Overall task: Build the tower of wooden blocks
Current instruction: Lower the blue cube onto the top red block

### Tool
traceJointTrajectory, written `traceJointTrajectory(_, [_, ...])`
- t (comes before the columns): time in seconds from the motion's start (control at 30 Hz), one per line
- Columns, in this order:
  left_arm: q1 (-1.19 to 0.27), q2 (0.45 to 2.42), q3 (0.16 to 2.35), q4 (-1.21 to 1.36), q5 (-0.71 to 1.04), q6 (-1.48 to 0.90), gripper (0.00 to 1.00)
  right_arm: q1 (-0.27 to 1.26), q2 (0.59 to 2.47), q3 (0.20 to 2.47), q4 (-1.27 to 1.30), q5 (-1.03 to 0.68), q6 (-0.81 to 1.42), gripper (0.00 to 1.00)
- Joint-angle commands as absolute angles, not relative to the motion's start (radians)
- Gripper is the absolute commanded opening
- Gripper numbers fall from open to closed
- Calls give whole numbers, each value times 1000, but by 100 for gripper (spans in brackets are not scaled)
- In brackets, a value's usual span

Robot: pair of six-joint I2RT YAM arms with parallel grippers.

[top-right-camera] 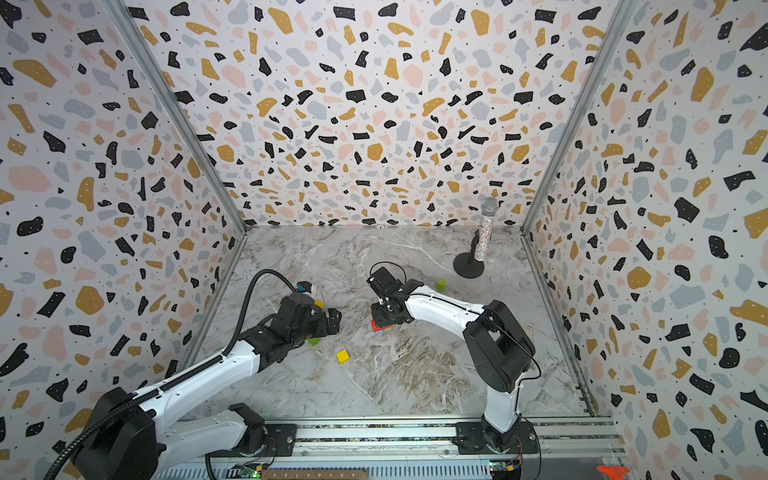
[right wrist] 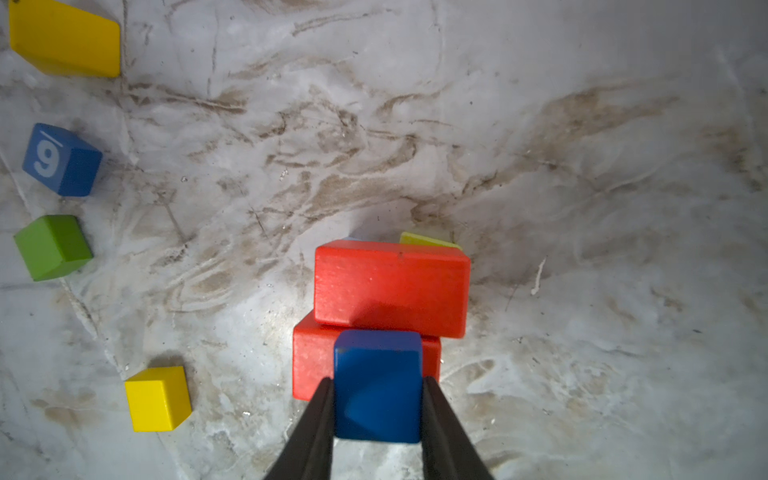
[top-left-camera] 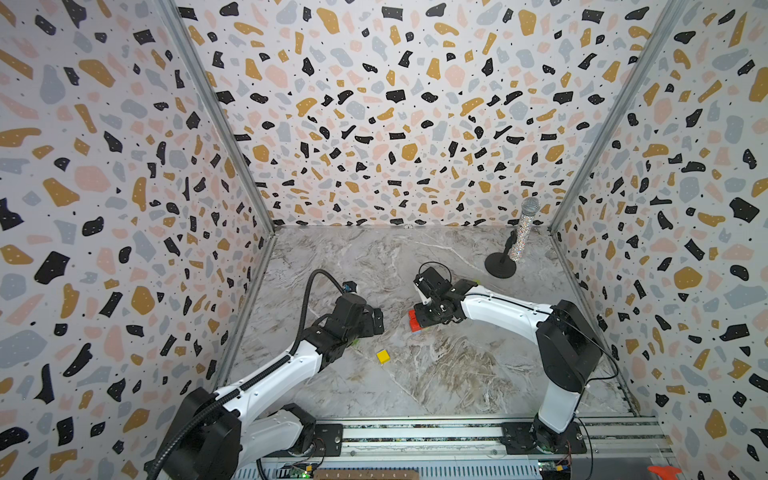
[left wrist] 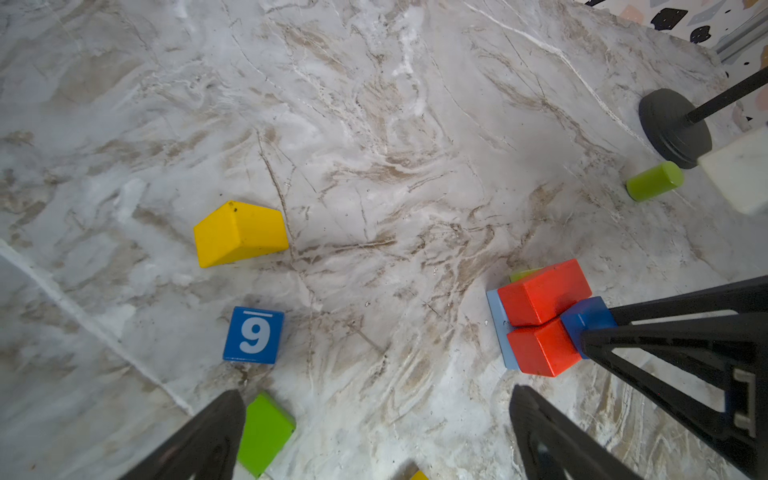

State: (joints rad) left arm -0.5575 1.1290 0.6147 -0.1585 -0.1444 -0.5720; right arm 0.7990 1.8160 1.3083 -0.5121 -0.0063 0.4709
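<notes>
The blue cube (right wrist: 378, 386) sits nearest in the right wrist view. The right fingers (right wrist: 313, 432) pinch it on two opposite flat sides, which leaves its underside free to seat. It hangs at the tower (top-left-camera: 412, 319), between those fingertips. I cannot tell whether it already touches red.

The marble surface (top-left-camera: 436, 374) carries everything else. The tower is low and looks early in the build. It has two red bricks (right wrist: 390, 286) close together on a light blue slab (left wrist: 496, 328), with a pale green sliver showing past them. Broad pieces at the bottom probably give the small cubes a steady footing.

The left fingers (left wrist: 203, 449) are spread wide and hold nothing, with mostly bare surface between them. They hover well apart from the tower, likely to leave the right arm room and to be ready for the next pick.

- **Yellow brick** (left wrist: 239, 232): the biggest loose piece, lying well ahead of the left fingers.
- **9 cube** (left wrist: 253, 334): just past one left fingertip.
- **Green cube** (left wrist: 266, 432): right beside that same finger, the easiest reach.
- **Yellow cube** (top-left-camera: 383, 356): between the two pairs of fingers, a little toward the robot's base.
- **Cylinder** (left wrist: 654, 180): standing upright far beyond the right fingers, well apart from both pairs.
</notes>
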Motion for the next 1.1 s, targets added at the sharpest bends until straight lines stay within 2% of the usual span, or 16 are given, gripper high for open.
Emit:
traceJointTrajectory(0.0, [-561, 1107, 606, -141, -171, -568, 100, 806, 1817, 1358, -522, 6, 474, 31])
traceJointTrajectory(0.67, [-561, 1121, 606, -142, -184, -566, 100, 813, 1847, 1376, -528, 11, 464, 32])
traceJointTrajectory(1.07, [-560, 1121, 613, -150, -186, -567, 100, 815, 1850, 1385, -534, 19, 453, 40])
